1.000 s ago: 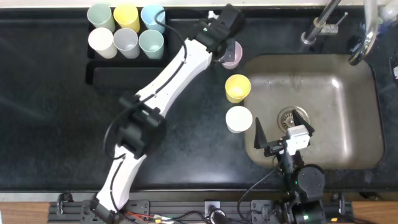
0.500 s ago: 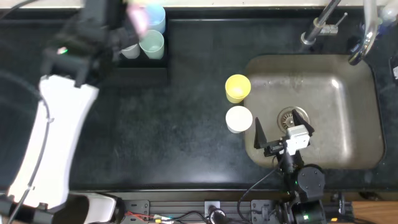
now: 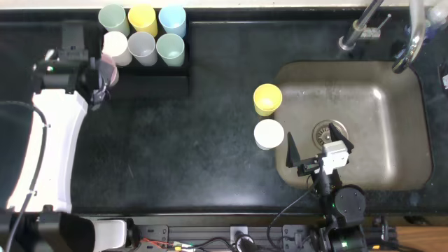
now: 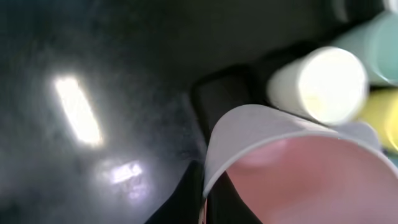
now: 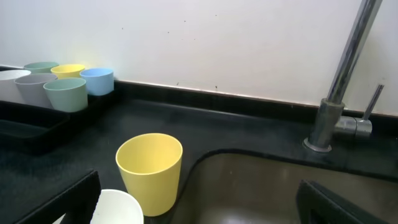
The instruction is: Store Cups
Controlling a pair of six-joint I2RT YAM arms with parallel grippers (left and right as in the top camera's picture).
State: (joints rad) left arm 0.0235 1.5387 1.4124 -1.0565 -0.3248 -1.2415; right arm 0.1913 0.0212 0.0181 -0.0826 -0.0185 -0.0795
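My left gripper (image 3: pixel 103 71) is shut on a pink cup (image 3: pixel 107 68), holding it by the rim (image 4: pixel 280 155) just above the left end of the black tray (image 3: pixel 150 82). An empty tray slot (image 4: pixel 222 99) lies under it, next to the white cup (image 4: pixel 320 78). The tray holds several upright cups, among them green (image 3: pixel 112 15), yellow (image 3: pixel 142 17) and blue (image 3: pixel 172 17). A yellow cup (image 3: pixel 267 99) and a white cup (image 3: pixel 269 134) stand on the counter by the sink's left rim. My right gripper (image 3: pixel 313 141) hangs open over the sink, with the yellow cup (image 5: pixel 149 171) in front of it.
The steel sink (image 3: pixel 378 105) takes up the right side, with a tap (image 3: pixel 364 28) behind it. A white wall (image 5: pixel 217 43) runs along the back. The dark counter (image 3: pixel 196 154) between tray and sink is bare.
My left arm has swung from beside the sink across to the tray's left end, carrying the pink cup. The right arm has not moved.
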